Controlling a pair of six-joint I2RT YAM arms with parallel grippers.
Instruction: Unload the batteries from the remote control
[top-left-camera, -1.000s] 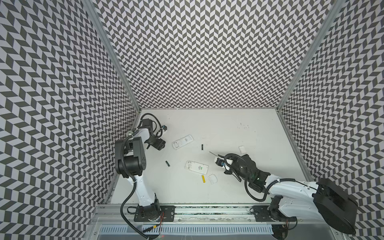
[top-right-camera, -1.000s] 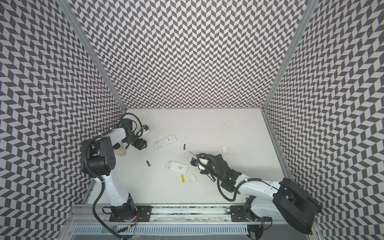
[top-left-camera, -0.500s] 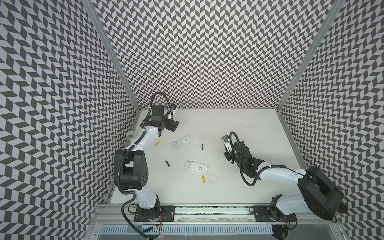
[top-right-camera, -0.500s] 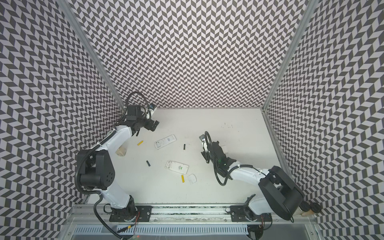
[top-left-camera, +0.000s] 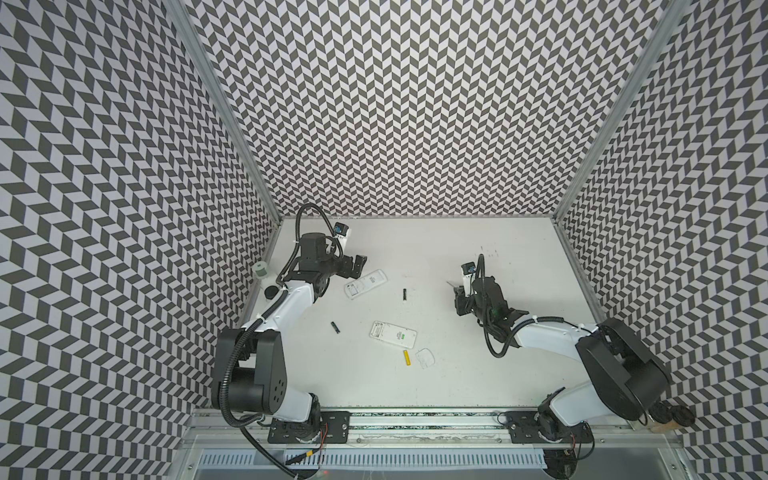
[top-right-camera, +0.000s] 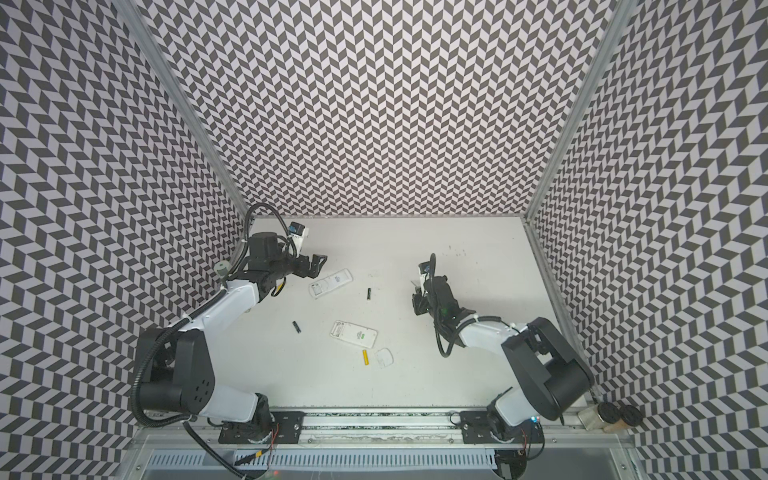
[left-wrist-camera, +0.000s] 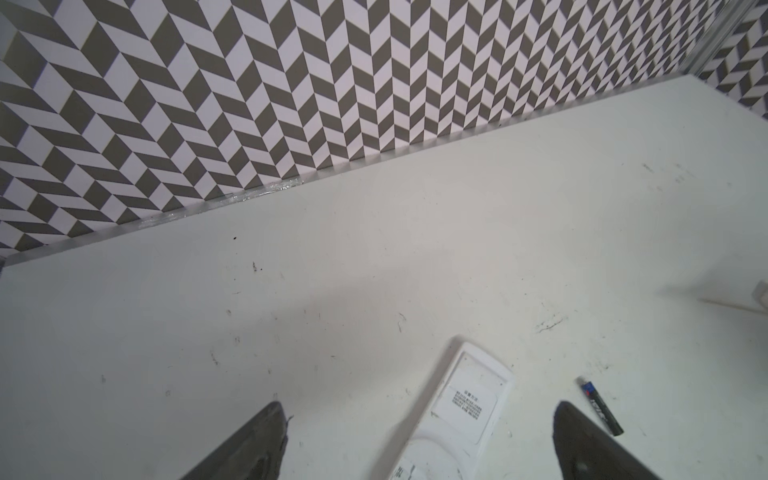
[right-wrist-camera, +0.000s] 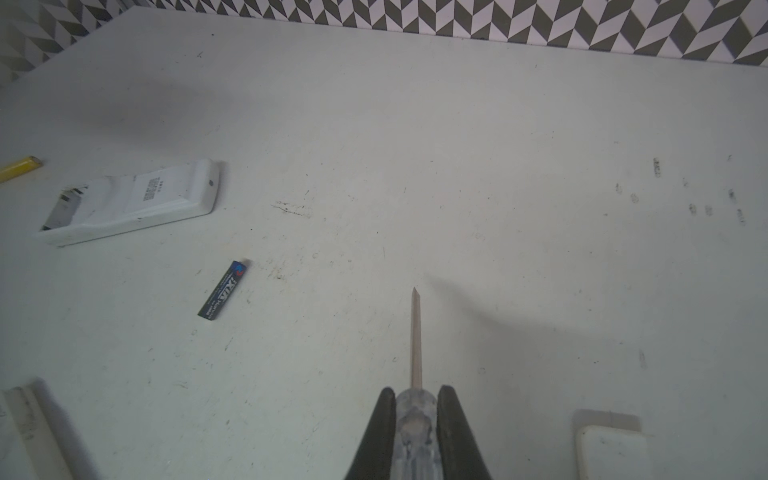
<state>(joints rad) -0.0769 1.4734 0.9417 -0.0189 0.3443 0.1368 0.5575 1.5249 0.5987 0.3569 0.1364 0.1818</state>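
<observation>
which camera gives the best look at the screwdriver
The right wrist view: the screwdriver sits close and sharp, clear handle clamped in the right tool, whole shaft visible. Both top views show only a tiny sliver by that tool; the left wrist view catches just its shaft at the frame edge.

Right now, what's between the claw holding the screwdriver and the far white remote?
A black battery lies loose between right gripper and remote, touching neither; both top views show it.
</observation>
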